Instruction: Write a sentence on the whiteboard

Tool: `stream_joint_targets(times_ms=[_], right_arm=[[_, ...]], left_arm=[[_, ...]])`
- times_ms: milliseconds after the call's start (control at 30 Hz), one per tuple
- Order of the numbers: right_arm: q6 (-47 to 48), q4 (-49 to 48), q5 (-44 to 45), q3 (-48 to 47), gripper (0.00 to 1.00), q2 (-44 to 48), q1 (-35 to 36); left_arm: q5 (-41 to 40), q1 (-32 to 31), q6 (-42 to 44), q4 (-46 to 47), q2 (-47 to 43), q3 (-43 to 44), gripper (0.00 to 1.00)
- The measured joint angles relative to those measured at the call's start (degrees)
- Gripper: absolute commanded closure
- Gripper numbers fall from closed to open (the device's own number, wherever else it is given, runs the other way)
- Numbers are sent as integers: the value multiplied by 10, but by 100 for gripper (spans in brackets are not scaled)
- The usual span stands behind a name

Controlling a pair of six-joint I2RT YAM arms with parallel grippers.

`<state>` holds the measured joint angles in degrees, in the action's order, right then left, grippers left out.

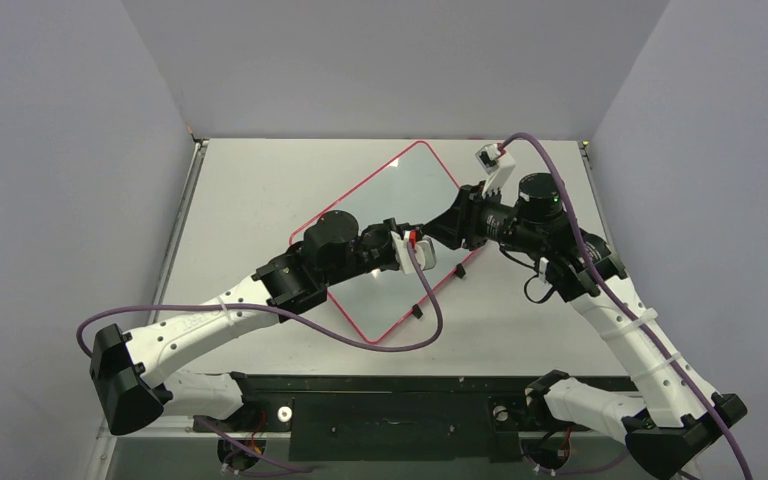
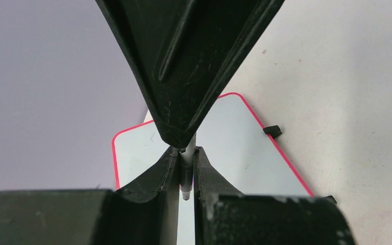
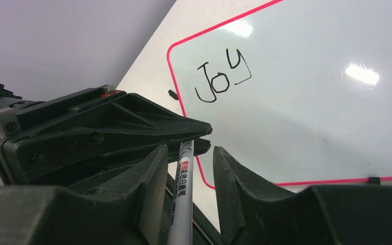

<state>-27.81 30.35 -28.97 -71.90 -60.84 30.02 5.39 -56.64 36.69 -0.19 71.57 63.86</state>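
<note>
By the whiteboard [image 3: 306, 112] edge: left gripper [image 2: 186, 155] pinches the slim, rigid, likely slippery marker [image 3: 181, 204]; right gripper [image 3: 189, 153], half-open, straddles its barrel, the best hold.

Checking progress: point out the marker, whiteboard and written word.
marker [image 3: 182, 189], right wrist view, on its printed barrel.
whiteboard [image 3: 311, 117], right wrist view, on bare surface.
written word [image 3: 222, 82], right wrist view, on the middle letter.
</note>
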Motion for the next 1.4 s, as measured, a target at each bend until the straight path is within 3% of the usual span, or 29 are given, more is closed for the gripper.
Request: stream_joint_targets(times_ms=[433, 567, 667, 800, 900, 1000, 1133, 1400], right_arm=[[-1, -3, -19, 2, 73, -13, 0], [-2, -3, -23, 5, 83, -15, 0], [-2, -6, -32, 7, 99, -17, 0], [-1, -11, -34, 12, 100, -18, 0], [-2, -14, -35, 17, 100, -18, 0], [-1, -16, -31, 23, 100, -18, 0], [-1, -14, -7, 36, 100, -16, -2], [12, 0, 68, 42, 100, 23, -24]], left_arm=[[2, 0, 30, 0, -1, -6, 100], [-1, 0, 34, -1, -1, -6, 100], [-4, 0, 35, -5, -1, -6, 100], [-7, 0, 39, -10, -1, -6, 99], [-8, 0, 40, -15, -1, -7, 84], [-7, -1, 41, -18, -2, -7, 59], [-7, -7, 44, -35, -21, -9, 40], [-7, 48, 7, -106, -126, -35, 33]])
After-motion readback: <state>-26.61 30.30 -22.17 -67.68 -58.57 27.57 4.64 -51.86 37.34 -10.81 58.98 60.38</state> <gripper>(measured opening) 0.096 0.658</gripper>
